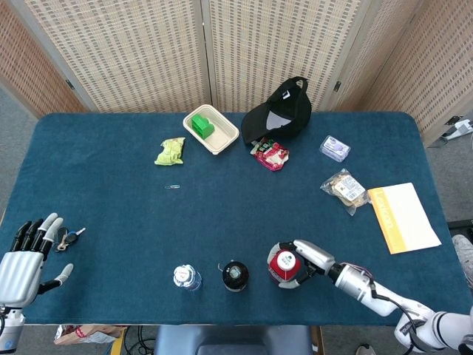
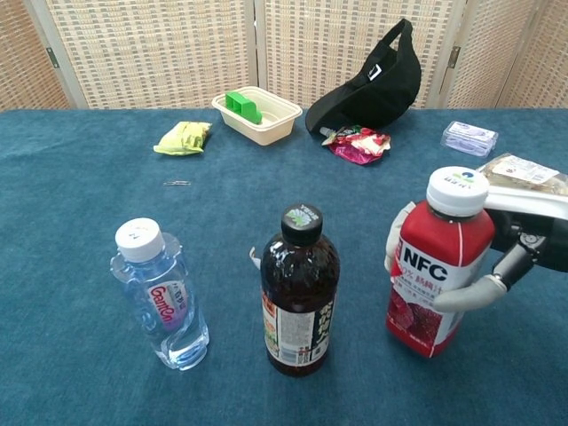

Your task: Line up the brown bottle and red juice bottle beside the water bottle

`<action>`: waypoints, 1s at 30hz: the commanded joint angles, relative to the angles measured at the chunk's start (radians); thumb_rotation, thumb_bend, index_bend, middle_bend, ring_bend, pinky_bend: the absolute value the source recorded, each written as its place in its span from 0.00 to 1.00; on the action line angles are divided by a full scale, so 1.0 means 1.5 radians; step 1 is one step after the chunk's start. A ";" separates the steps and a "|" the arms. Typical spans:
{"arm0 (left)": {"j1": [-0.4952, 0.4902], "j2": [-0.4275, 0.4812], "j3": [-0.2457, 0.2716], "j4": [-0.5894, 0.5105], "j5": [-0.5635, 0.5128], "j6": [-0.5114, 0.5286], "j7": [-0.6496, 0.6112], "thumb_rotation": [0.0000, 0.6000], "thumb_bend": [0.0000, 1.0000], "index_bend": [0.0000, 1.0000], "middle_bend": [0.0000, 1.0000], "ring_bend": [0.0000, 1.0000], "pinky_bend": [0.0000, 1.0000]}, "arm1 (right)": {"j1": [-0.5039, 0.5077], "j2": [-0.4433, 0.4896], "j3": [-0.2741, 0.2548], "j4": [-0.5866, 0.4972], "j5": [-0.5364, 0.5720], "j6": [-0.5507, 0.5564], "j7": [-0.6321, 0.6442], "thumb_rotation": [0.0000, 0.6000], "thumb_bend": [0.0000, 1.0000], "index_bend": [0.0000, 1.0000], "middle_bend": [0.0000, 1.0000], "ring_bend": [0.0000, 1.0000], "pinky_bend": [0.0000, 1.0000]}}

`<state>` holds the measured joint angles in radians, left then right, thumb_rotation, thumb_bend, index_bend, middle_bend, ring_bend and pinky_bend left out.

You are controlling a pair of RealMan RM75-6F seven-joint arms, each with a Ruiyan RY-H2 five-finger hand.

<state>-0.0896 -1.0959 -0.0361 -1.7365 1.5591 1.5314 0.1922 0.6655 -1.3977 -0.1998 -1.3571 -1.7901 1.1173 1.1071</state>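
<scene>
We found a table (image 1: 111,222) covered in blue cloth. On it stood a water bottle (image 2: 161,298), brown bottle (image 2: 299,293) and red juice bottle (image 2: 437,264) in a row. Behind lay a black cap (image 1: 279,109), a tray (image 1: 211,129), snack packets (image 1: 170,151) and keys (image 1: 68,237).

Silver-white left hand (image 1: 21,268) with black fingers; white right forearm.

Near the desk's (image 1: 111,222) front edge, the water bottle (image 1: 185,277), brown bottle (image 1: 235,275) and red juice bottle (image 1: 284,265) stand in a row. The right hand (image 1: 304,260) grips the red juice bottle. The left hand (image 1: 24,259) hovers with fingers apart at the front-left corner beside keys (image 1: 68,237).
</scene>
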 commanded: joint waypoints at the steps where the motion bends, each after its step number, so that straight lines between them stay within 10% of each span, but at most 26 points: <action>1: 0.000 -0.001 0.001 0.004 0.003 0.000 -0.003 1.00 0.22 0.10 0.06 0.06 0.03 | 0.000 -0.006 -0.005 0.007 -0.005 0.002 -0.002 1.00 0.33 0.67 0.52 0.38 0.32; 11: 0.004 -0.001 0.004 0.009 0.003 0.002 -0.010 1.00 0.22 0.10 0.06 0.06 0.03 | 0.003 -0.026 -0.014 0.024 -0.010 0.005 -0.004 1.00 0.29 0.63 0.47 0.32 0.32; 30: 0.003 -0.006 0.004 0.018 0.002 0.000 -0.018 1.00 0.22 0.10 0.06 0.06 0.03 | 0.009 -0.020 -0.027 0.022 -0.005 0.001 -0.011 1.00 0.25 0.11 0.22 0.10 0.14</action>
<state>-0.0845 -1.1046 -0.0302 -1.7095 1.5620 1.5308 0.1659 0.6787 -1.4283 -0.2394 -1.3232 -1.7977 1.1190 1.0896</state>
